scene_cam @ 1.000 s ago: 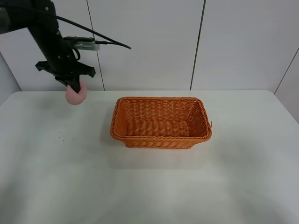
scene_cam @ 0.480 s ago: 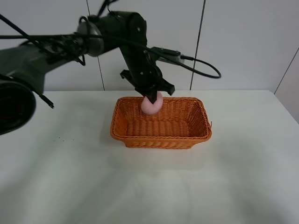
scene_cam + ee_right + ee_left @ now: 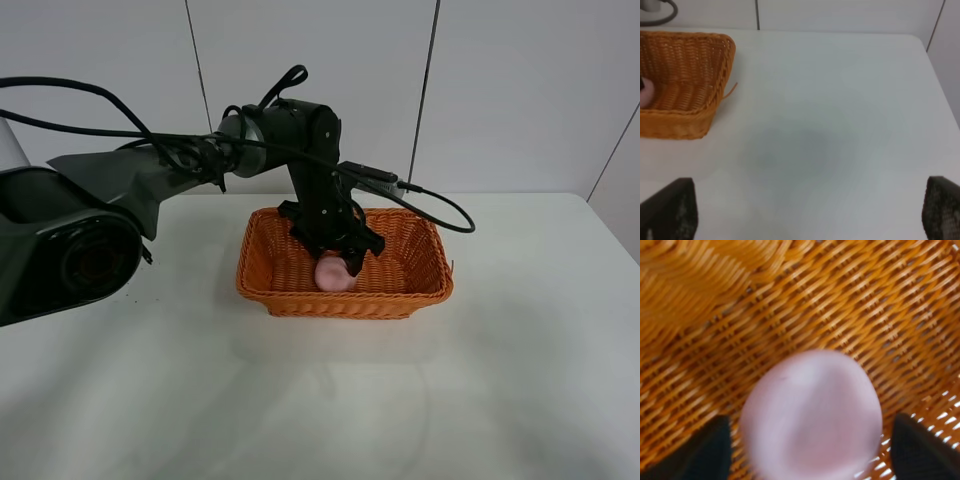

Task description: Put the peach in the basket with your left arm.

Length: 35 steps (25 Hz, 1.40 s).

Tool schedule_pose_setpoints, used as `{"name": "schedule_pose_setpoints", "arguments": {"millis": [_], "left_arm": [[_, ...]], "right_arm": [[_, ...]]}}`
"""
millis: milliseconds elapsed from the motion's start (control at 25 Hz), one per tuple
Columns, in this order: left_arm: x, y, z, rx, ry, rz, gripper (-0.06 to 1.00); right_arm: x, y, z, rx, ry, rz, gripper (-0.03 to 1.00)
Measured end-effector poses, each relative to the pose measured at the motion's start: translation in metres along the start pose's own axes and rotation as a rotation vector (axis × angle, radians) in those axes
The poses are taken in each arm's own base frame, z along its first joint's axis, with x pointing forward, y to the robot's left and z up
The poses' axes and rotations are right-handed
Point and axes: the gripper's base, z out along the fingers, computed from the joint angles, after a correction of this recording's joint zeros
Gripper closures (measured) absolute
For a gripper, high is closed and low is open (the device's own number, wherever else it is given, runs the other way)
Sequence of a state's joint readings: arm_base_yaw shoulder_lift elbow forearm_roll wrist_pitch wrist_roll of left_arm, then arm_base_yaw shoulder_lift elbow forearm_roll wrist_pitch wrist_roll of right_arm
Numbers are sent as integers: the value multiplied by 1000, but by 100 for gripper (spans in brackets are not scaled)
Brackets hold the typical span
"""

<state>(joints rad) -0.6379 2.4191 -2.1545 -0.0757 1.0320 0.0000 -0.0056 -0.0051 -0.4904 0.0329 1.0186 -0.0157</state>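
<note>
The pale pink peach (image 3: 334,273) lies low inside the orange wicker basket (image 3: 350,301), near its middle. My left gripper (image 3: 341,256) reaches down into the basket right over the peach. In the left wrist view the blurred peach (image 3: 811,415) sits between the two black fingertips (image 3: 707,452) with a narrow strip of basket weave (image 3: 840,300) showing on each side, so the jaws stand open around it without touching. My right gripper (image 3: 810,215) is open and empty over bare table, right of the basket (image 3: 690,55). A sliver of the peach (image 3: 645,93) shows in that view.
The white table (image 3: 150,380) stretches around the basket. The left arm's black cable (image 3: 440,210) loops over the basket's far right rim. A white panelled wall stands behind the table.
My left arm carried the peach from the table's far left to above the basket, then down into it. The jaws now stand apart from the peach.
</note>
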Motion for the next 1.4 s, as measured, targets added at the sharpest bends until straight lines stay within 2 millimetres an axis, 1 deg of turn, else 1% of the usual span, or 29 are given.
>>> {"name": "schedule_pose_setpoints", "arguments": {"millis": [80,120,200,240,360,440,600,720,840,960,1000,1080,1120,1200,1320,1400], "left_arm": [[1,-1,-7,1,7,2,19],[1,-2,-15,1,2,4,18],[0,0,-35,2,-11,0,17],[0,1,-48,4,-29,-2,17],[-1,14,-86,2,-86,-19,17],[1,29,-101,-6,-105,-47,17],[5,72,-105,-53,-99,-121,17],[14,111,-105,-92,-80,-193,17],[30,163,-104,-122,-54,-301,17],[50,210,-108,-146,-42,-404,17],[57,224,-110,-156,-40,-437,17],[69,246,-114,-167,-38,-487,17],[74,255,-116,-172,-39,-508,17],[80,265,-118,-179,-39,-531,17],[81,266,-121,-184,-39,-534,17],[82,262,-129,-185,-48,-531,17]], "right_arm": [[0,0,0,0,0,0,27],[0,0,0,0,0,0,27],[0,0,0,0,0,0,27],[0,0,0,0,0,0,27],[0,0,0,0,0,0,27],[0,0,0,0,0,0,27],[0,0,0,0,0,0,27],[0,0,0,0,0,0,27],[0,0,0,0,0,0,27],[0,0,0,0,0,0,27],[0,0,0,0,0,0,27],[0,0,0,0,0,0,27],[0,0,0,0,0,0,27],[0,0,0,0,0,0,27],[0,0,0,0,0,0,27],[0,0,0,0,0,0,27]]}}
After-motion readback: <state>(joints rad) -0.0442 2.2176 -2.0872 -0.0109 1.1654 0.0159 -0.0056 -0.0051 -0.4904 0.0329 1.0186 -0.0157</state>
